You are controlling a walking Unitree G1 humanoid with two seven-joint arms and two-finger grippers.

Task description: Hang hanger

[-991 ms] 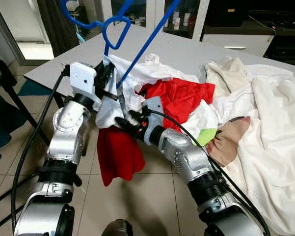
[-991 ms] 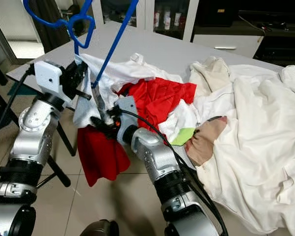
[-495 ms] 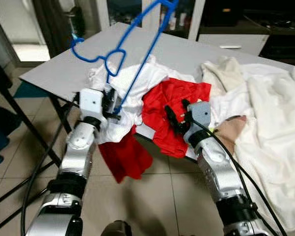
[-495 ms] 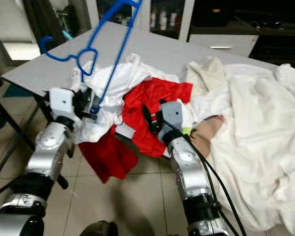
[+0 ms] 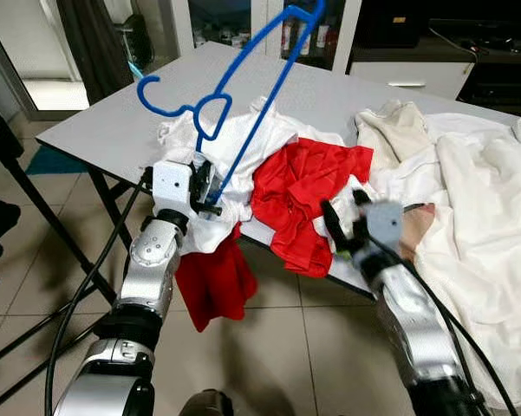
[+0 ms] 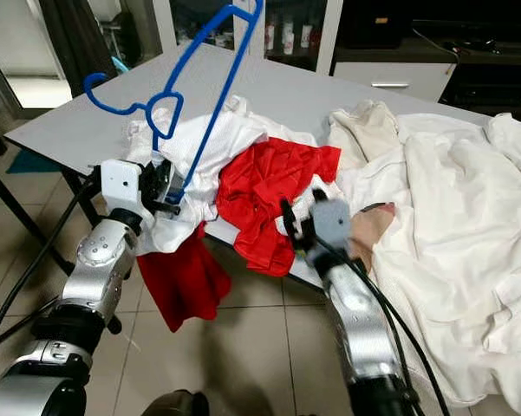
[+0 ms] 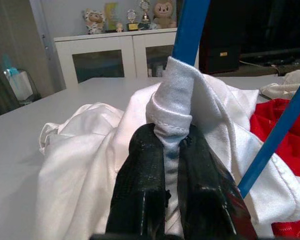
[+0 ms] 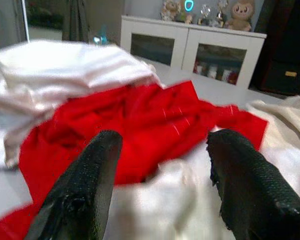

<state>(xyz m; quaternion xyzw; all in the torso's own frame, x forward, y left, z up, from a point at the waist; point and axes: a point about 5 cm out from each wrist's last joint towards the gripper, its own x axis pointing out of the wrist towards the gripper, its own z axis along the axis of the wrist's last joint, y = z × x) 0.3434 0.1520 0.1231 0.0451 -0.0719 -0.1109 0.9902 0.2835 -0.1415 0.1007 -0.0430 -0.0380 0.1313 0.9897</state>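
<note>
I note the left gripper [image 7: 172, 150] clamped on the white shirt's [image 5: 243, 152] neckline around the blue hanger [image 5: 234, 95] above the table [image 5: 113, 126] edge, keeping the garment threaded; right gripper [image 5: 347, 221] spread, empty, near the red cloth [image 5: 299, 186].

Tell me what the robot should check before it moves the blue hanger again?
1. Left gripper fingers pinch the white cloth garment wrapped round the blue plastic hanger: ok.
2. Hanger stands upright above the grey table, hook free: ok.
3. Right gripper open, holding nothing, near the red cloth garment: ok.
4. White garment sits evenly on both hanger shoulders: not ok, it is bunched at the lower end.
5. Red cloth hanging over the table edge is free of the white garment: cannot tell.
6. A rail to hang it on: cannot tell.
</note>
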